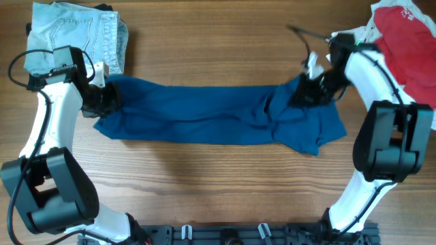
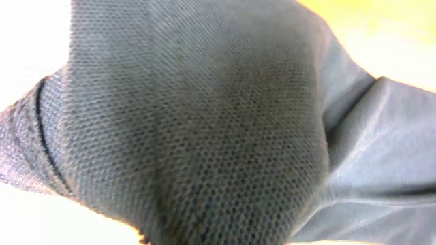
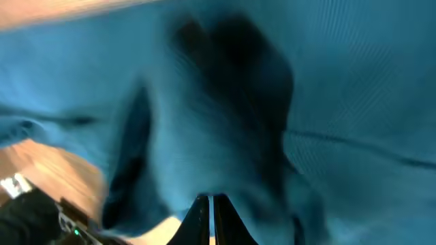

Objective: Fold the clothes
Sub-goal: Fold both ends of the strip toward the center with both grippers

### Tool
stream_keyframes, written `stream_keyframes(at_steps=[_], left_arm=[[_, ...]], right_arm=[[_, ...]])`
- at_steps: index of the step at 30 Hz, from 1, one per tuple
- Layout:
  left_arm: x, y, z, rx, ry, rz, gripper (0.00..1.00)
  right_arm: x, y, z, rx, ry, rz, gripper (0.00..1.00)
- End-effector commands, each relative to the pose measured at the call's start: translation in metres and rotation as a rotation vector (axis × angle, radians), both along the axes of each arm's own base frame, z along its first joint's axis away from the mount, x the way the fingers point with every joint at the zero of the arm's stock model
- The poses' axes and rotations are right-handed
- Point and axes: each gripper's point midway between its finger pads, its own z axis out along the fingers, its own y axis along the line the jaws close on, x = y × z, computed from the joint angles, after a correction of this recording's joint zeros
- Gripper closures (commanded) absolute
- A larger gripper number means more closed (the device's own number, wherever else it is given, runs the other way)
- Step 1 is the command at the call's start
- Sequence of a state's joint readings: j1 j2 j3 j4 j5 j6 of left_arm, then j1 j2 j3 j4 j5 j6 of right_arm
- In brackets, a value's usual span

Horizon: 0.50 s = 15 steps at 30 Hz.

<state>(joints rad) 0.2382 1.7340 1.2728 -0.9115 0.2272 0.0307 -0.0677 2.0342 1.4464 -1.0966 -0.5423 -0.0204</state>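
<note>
The shirt [image 1: 204, 117] lies stretched along the table [image 1: 204, 184]. The left gripper [image 1: 103, 99] pinches one end; the right gripper [image 1: 308, 92] pinches the bunched other.

Overhead, the light is bright and even and the picture sharp except for the blurred right gripper; the shirt [image 1: 204, 116] throws a soft shadow on the surface [image 1: 218, 41] along its near edge. The left wrist view is washed out, with white glare at its edges and the weave sharp mid-frame. The right wrist view is blurred, its folds dark.
</note>
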Motion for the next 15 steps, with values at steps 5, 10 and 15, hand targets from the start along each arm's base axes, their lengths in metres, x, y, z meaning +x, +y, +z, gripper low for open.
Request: stream_keyframes(at_steps=[5,10,15], left_arm=[[0.013,-0.042,0.027,0.121,-0.041,-0.131,0.96],[0.017,-0.099,0.029,0.098,-0.071,-0.202,0.96],[0.016,-0.149,0.032,0.075,-0.106,-0.272,0.96]], right_arm=[[-0.012,0.007,-0.013,0.035,0.014,-0.007,0.96],[-0.012,0.006,-0.013,0.034,0.012,-0.007,0.96],[-0.011,0.006,-0.013,0.034,0.007,-0.007,0.96]])
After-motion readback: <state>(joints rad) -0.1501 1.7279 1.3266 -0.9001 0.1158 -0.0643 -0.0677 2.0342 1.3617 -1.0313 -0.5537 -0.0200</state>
